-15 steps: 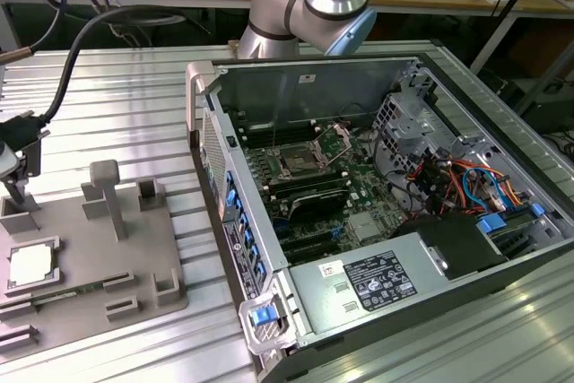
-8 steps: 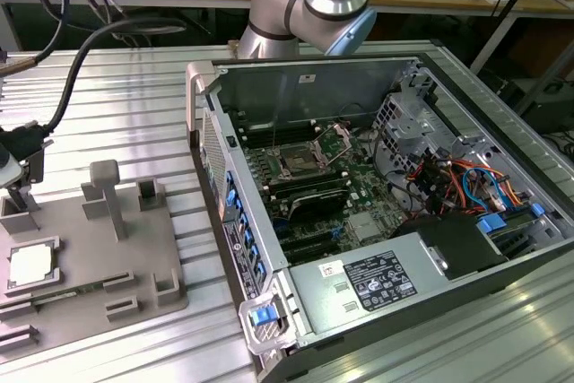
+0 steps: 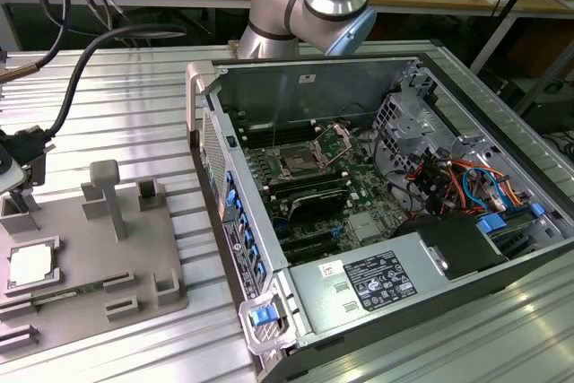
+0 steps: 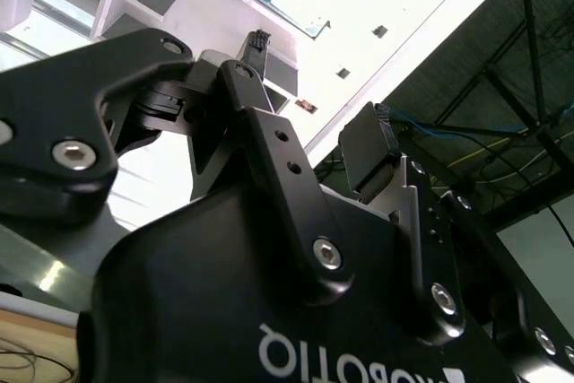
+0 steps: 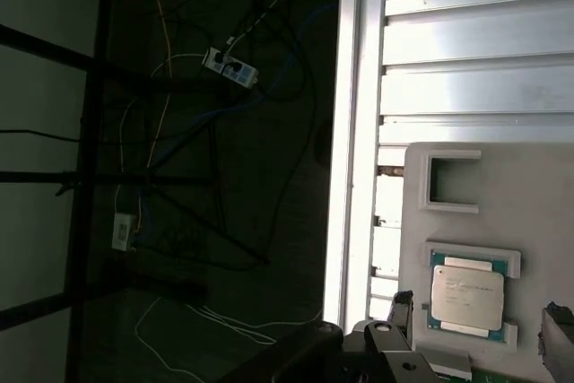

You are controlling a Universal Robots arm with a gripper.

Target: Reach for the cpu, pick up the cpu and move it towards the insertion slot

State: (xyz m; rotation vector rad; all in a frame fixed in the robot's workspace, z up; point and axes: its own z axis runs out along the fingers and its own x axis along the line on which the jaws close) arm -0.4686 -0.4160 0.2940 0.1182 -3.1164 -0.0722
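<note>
Ribbed metal bench (image 3: pixel 134 87), grey tray (image 3: pixel 90 266), open computer case (image 3: pixel 314 87).
Pincer (image 4: pixel 316 100) wide, empty; cpu (image 5: pixel 466 296) lies in the tray ahead, below its fingertips (image 5: pixel 400 305).

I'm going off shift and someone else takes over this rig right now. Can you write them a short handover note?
Gripper: open, holding nothing; in the first wrist view its fingers sit either side of the cpu.
The cpu: lying flat in its recess on the grey fixture, not gripped.
Insertion slot: inside the open computer case, to the exterior view's right of the fixture.
Done: the reach, more or less.
Left: the pick-up and the move towards the slot.
</note>
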